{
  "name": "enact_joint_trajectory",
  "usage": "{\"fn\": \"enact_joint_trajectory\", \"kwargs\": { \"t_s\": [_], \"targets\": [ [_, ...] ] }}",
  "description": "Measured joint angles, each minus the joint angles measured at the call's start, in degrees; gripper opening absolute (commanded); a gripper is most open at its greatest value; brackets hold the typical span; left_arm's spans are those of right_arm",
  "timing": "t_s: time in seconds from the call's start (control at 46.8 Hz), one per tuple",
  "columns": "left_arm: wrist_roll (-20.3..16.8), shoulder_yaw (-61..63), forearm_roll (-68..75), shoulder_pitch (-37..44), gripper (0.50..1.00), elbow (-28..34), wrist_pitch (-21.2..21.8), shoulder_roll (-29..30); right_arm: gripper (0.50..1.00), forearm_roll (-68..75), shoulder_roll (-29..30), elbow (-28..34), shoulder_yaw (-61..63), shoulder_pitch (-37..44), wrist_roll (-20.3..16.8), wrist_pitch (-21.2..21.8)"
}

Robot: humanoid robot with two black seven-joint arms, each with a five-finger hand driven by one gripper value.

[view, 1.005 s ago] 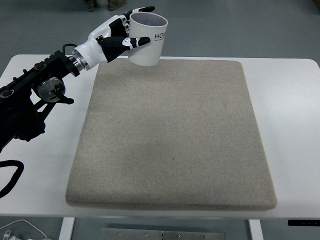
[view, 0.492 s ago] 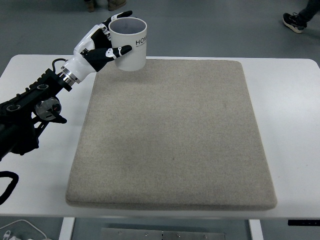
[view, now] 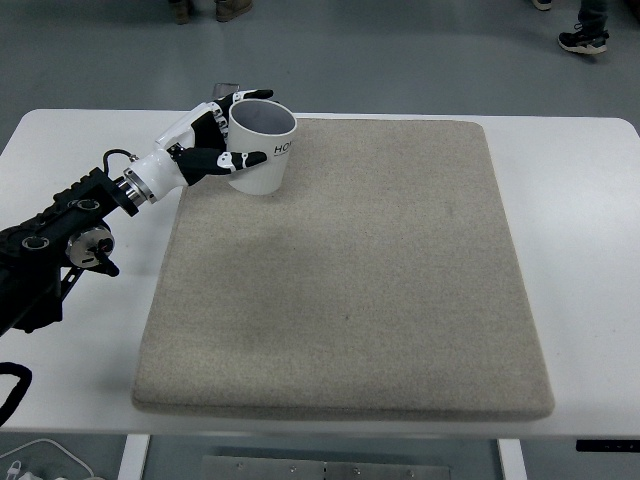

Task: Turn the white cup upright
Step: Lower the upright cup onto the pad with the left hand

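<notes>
The left arm [view: 60, 225] reaches in from the left edge across the white table [view: 80, 380], and the left hand [view: 205, 145] sits at the far-left corner of the grey felt mat [view: 345, 270]. Immediately to the right of the palm is the white cup [view: 260, 148], mouth up and open to the camera, its long axis close to vertical with a slight lean. The fingers [view: 243, 159] are curled around the cup's wall, one across the near side and others wrapping the far rim, so the hand has a closed grasp on it. The cup's base is clearly above the mat's corner, not resting on it. Judged from this, the flip itself looks done and what remains is to settle the cup and let go. The right arm is out of view
</notes>
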Motion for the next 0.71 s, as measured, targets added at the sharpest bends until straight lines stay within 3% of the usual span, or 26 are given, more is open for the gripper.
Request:
{"fn": "enact_joint_trajectory", "kwargs": {
  "t_s": [0.706],
  "targets": [
    [0.02,0.77,2.17,3.08,0.51,-0.08,2.8,-3.85,0.93,0.0,0.0,0.0,0.0,-0.01,0.0,0.01]
  ]
}}
